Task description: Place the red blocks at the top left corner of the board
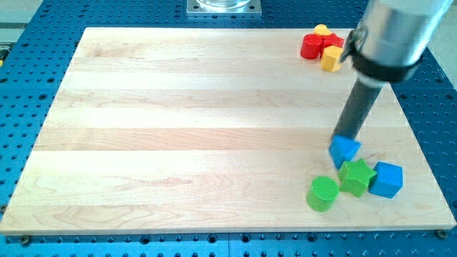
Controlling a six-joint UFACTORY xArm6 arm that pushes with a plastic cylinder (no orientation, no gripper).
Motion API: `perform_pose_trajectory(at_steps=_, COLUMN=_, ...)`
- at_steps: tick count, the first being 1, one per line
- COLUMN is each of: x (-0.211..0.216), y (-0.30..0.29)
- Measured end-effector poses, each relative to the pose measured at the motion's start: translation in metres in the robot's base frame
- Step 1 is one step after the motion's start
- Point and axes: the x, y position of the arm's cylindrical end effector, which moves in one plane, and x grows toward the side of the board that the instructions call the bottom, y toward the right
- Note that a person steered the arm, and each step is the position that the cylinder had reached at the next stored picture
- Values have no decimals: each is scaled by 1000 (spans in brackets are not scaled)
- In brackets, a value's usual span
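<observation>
A red block (pixel 311 46) sits near the board's top right corner. A second red piece (pixel 337 41) shows just to its right, partly hidden by my arm. A yellow block (pixel 331 58) touches them from below, and another yellow block (pixel 321 30) pokes out behind. My tip (pixel 346 137) is far below the red blocks, at the view's lower right. It rests against the top edge of a blue block (pixel 344 150). The board's top left corner (pixel 89 32) holds no blocks.
A green star block (pixel 356 176), a blue cube (pixel 387 179) and a green cylinder (pixel 323 193) cluster just below the blue block, near the board's bottom right. A metal mount (pixel 223 7) stands beyond the top edge.
</observation>
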Motion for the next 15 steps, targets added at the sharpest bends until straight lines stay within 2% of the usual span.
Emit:
perform_pose_trajectory(at_steps=1, x=18, y=-2)
perform_pose_trajectory(at_steps=2, x=-12, y=-29)
perform_pose_trajectory(at_steps=3, x=-26, y=-91)
perform_pose_trajectory(at_steps=5, x=-36, y=-99)
perform_pose_trajectory(at_steps=7, x=-36, y=-48)
perform_pose_trajectory(at_steps=11, x=-47, y=-34)
perform_pose_trajectory(at_steps=12, x=-60, y=27)
perform_pose_trajectory(at_steps=13, x=-100, y=57)
perform_pose_trajectory(at_steps=15, x=-204, y=79)
